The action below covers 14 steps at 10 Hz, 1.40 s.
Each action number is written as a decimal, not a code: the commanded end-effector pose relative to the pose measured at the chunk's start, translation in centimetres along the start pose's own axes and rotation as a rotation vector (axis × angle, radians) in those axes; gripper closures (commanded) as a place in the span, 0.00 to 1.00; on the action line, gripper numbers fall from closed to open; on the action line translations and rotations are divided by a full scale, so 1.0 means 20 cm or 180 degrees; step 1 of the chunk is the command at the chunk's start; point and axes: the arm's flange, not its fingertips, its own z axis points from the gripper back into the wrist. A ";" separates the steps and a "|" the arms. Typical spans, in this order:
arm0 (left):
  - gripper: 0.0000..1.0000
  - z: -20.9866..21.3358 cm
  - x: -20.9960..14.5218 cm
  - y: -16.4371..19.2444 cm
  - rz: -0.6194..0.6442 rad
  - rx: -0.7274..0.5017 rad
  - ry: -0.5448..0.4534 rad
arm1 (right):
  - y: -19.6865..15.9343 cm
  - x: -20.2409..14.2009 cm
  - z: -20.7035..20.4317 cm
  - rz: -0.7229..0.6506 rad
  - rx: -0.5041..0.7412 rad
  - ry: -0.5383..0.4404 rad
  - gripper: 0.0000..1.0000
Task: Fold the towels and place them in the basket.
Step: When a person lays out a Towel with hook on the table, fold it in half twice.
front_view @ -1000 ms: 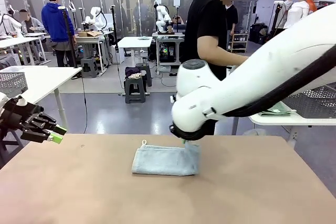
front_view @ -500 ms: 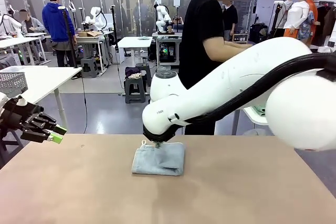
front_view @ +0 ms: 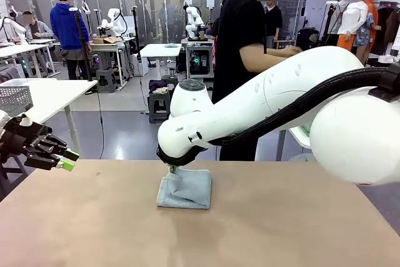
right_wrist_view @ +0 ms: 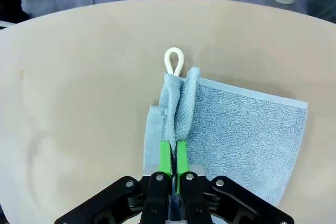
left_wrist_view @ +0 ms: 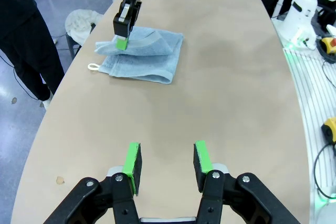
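Tan tabletop (front_view: pixel 281 229), busy lab behind, and a person in a black shirt (front_view: pixel 240 35) standing just beyond the towel at the far edge. Light blue-grey terry towel (right_wrist_view: pixel 247 129) lies mid-table, doubled over, with a white hanging loop (right_wrist_view: pixel 174 61) poking out at one edge. Right gripper (right_wrist_view: pixel 172 145) is over the towel, pads pressed together on a raised ridge of the top layer just short of the loop. Left gripper (left_wrist_view: pixel 165 163) sits well apart to the towel's left, fingers spread, nothing between them.

Progress, my read: a later towel is mid-fold. It looks like one fold is in, with the top layer bunched rather than laid flat. Left to do: flatten and finish this fold, then carry it to the dark grey basket.

Hard to see:
- From the front, the right arm's wrist covers its fingers and the towel's far edge.
- Layer count at the pinch is unclear; it could be one ply or two.
- Pale grey mesh basket (front_view: pixel 14 99) sits on a side table far left of the towel; by colour it's not the target.
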 end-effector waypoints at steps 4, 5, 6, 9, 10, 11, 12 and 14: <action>0.48 0.01 0.01 0.00 -0.0021 0.0015 -0.0011 | -0.07 -0.05 -0.01 -0.0039 0.0278 -0.0202 0.56; 0.48 0.01 0.01 0.00 -0.0021 0.0015 -0.0011 | -0.08 -0.05 0.00 -0.0047 0.0299 -0.0184 0.73; 0.48 0.01 0.01 0.00 -0.0021 0.0015 -0.0011 | -0.10 -0.07 0.03 -0.0033 0.0289 -0.0171 0.37; 0.48 0.01 0.01 0.00 -0.0021 0.0015 -0.0011 | -0.28 -0.18 0.26 -0.0086 0.0113 0.0101 0.17; 0.48 0.01 0.01 0.00 -0.0021 0.0015 -0.0011 | -0.34 -0.22 0.34 -0.0132 0.0124 0.0166 0.17; 0.48 0.01 0.01 0.00 -0.0021 0.0015 -0.0011 | -0.40 -0.23 0.41 -0.0174 0.0095 0.0199 0.17; 0.48 0.01 0.01 0.00 -0.0021 0.0015 -0.0011 | -0.48 -0.23 0.44 -0.0292 0.0132 0.0180 0.17; 0.48 0.01 0.01 0.00 -0.0021 0.0015 -0.0011 | -0.57 -0.23 0.44 -0.0376 0.0137 0.0280 0.17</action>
